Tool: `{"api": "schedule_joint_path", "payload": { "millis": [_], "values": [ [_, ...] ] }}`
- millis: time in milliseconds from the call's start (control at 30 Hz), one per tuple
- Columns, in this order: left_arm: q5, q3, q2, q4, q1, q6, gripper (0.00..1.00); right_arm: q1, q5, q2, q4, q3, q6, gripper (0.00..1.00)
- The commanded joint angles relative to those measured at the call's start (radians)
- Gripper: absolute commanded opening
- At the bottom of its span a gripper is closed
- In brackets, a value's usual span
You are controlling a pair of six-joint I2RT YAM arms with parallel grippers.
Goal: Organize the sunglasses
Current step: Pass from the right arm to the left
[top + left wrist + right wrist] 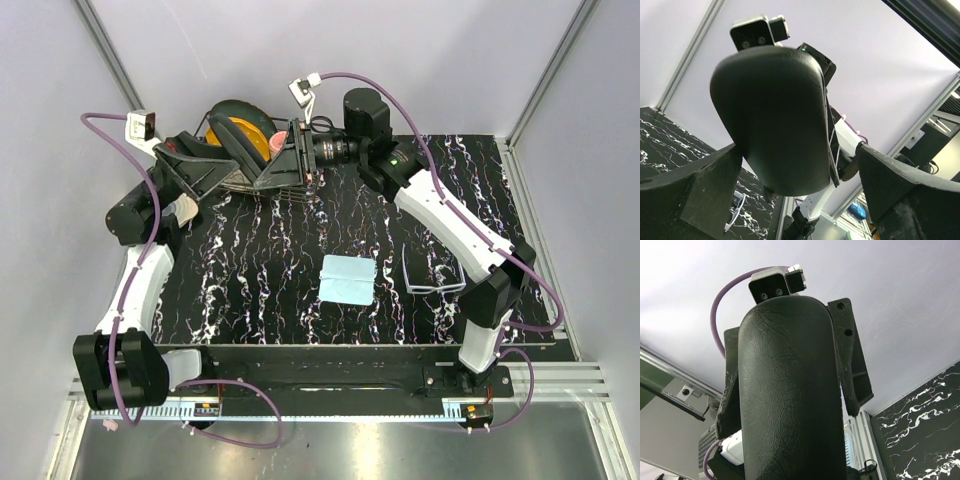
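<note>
Light-blue cloth [348, 278] flat on worktop [260, 270], near middle. Sunglasses [432, 273] on worktop right of cloth, not touching it, beside right arm. Far edge: black glasses case [790, 390] held up, right tool [303, 162] clamped on one end. Left tool [797, 150] jaws wide apart around other end, gaps both sides.

Your non-task inventory, placed from the cloth:
- One light-blue square cloth [348, 279], lying flat on the black tabletop with white marble veining [260, 260].
- One orange-and-yellow round disc with a dark rim [240, 135], far behind the cloth and to its left.
- One thin wire rack [270, 187], just in front of that disc and partly hidden.
- One black oblong case [790, 390] with a grained, leather-like skin and a rounded end, raised above the tabletop.
</note>
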Motion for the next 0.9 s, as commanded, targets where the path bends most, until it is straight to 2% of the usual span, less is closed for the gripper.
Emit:
{"api": "schedule_joint_path", "payload": {
  "millis": [0, 167, 300, 433, 467, 567, 600, 700, 733, 767, 833, 867],
  "values": [
    [0.028, 0.042, -0.001, 0.155, -0.023, 0.057, 0.99, 0.0, -0.027, -0.049, 0.077, 0.007, 0.002, 0.09],
    [0.03, 0.042, -0.015, -0.012, -0.026, 0.146, 0.99, 0.002, -0.029, -0.061, 0.073, -0.019, -0.011, 0.09],
    [0.01, 0.036, -0.032, -0.08, -0.026, 0.207, 0.98, 0.0, -0.029, -0.066, 0.065, -0.033, -0.018, 0.09],
    [0.016, 0.045, -0.033, -0.138, -0.027, 0.232, 0.75, 0.002, -0.024, -0.074, 0.059, -0.048, -0.028, 0.09],
    [0.02, 0.045, -0.033, -0.138, -0.026, 0.23, 0.65, 0.002, -0.023, -0.075, 0.054, -0.05, -0.031, 0.09],
    [0.04, 0.045, -0.032, -0.15, -0.027, 0.232, 0.51, 0.003, -0.016, -0.077, 0.041, -0.048, -0.035, 0.12],
    [0.046, 0.044, -0.032, -0.153, -0.026, 0.233, 0.42, 0.002, -0.019, -0.077, 0.036, -0.047, -0.037, 0.14],
    [0.065, 0.038, -0.038, -0.153, -0.026, 0.226, 0.31, 0.0, -0.012, -0.083, 0.03, -0.054, -0.054, 0.32],
    [0.069, 0.038, -0.039, -0.155, -0.026, 0.224, 0.29, 0.003, -0.007, -0.091, 0.027, -0.06, -0.061, 0.4],
    [0.08, 0.036, -0.041, -0.163, -0.027, 0.224, 0.29, 0.002, 0.0, -0.098, 0.024, -0.065, -0.073, 0.56],
    [0.092, 0.035, -0.05, -0.173, -0.026, 0.224, 0.29, 0.002, 0.029, -0.115, 0.008, -0.076, -0.121, 0.67],
    [0.102, 0.035, -0.055, -0.173, -0.026, 0.221, 0.29, 0.002, 0.039, -0.123, 0.001, -0.077, -0.138, 0.76]
  ]
}}
